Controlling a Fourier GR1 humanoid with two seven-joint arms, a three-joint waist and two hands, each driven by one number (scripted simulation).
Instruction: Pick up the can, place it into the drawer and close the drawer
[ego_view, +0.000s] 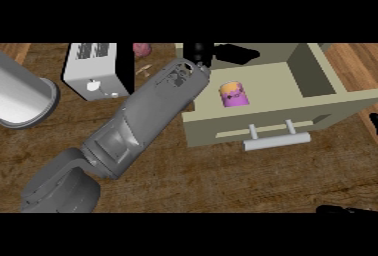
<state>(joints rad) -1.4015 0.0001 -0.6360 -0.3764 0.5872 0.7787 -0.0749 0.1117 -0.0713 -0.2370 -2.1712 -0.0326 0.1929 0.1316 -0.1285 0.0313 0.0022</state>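
Can: a small purple cylindrical can (234, 94) with an orange-yellow top and a dark pattern on its side is seen standing upright inside the open drawer, toward its left part, apart from the walls.
Drawer: a pale olive-beige box drawer (336, 107) is shown pulled open, with a light grey bar handle (277, 141) on its front panel.
Left hand: the black left hand (219, 51) is held over the drawer's back left corner, above the can and not touching it; whether its fingers are spread or curled cannot be told.
Right hand: only a black sliver of the right hand (345, 209) is shown at the lower right edge; its fingers cannot be made out.
Counter: a brown wooden counter (244, 175) is seen beneath everything.
Other items: a white boxy toaster (92, 70) is placed left of the drawer, a shiny metal pot (22, 97) at the left edge, and a pinkish object (142, 49) near the top.
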